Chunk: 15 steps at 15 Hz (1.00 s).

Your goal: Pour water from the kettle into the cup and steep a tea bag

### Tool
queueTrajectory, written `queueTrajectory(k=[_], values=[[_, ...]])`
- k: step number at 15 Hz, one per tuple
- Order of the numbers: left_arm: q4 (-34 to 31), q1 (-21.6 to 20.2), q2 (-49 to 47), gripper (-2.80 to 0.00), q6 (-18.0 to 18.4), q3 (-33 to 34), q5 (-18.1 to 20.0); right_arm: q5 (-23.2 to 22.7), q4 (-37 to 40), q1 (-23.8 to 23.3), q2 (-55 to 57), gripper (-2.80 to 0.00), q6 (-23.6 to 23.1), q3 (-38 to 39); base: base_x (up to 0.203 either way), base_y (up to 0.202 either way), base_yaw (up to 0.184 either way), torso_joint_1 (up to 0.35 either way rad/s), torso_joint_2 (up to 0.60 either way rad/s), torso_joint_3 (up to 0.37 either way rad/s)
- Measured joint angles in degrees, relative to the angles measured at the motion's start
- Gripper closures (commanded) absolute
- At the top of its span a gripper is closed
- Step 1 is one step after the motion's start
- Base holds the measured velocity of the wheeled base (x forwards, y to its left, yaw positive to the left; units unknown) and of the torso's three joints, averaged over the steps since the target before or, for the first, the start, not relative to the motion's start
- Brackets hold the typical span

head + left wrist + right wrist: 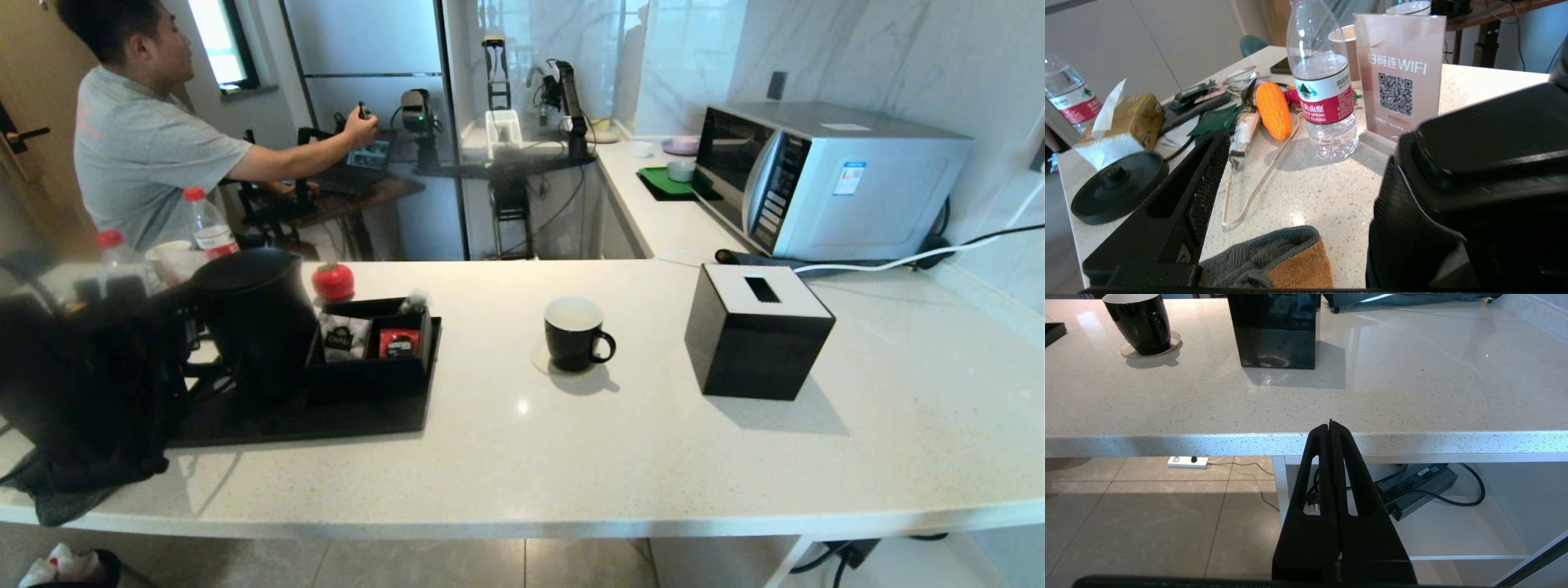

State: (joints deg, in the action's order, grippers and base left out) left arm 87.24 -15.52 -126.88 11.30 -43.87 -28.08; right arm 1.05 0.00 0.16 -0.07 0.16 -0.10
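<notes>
Right claw (1331,428) pressed together in front of counter edge, unseen from head; left claw (1298,171) spread beside kettle (257,314).

A black tissue box (758,331) with a white top stands on the pale counter (620,457), a microwave (824,175) behind it. A water bottle (1323,81), a WiFi sign (1399,73) and an orange toy corn (1274,109) sit near a folded cloth (1278,265).
</notes>
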Motion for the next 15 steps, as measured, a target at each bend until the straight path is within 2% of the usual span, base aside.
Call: queueTrajectory(k=[5,6,15], values=[[-0.02,0.00,0.09,-2.80,0.08,-0.35,0.14,0.00,0.00,0.00,0.00,0.00,0.02,0.00,0.000,0.000,0.000,0.000,0.00,0.000],[-0.05,0.00,0.09,0.00,0.08,-0.35,0.14,0.00,0.00,0.00,0.00,0.00,0.02,0.00,0.000,0.000,0.000,0.000,0.00,0.000],[-0.13,0.00,-0.44,0.00,-0.01,-0.26,0.11,0.00,0.00,0.00,0.00,0.00,0.00,0.00,0.000,0.000,0.000,0.000,0.00,0.000]])
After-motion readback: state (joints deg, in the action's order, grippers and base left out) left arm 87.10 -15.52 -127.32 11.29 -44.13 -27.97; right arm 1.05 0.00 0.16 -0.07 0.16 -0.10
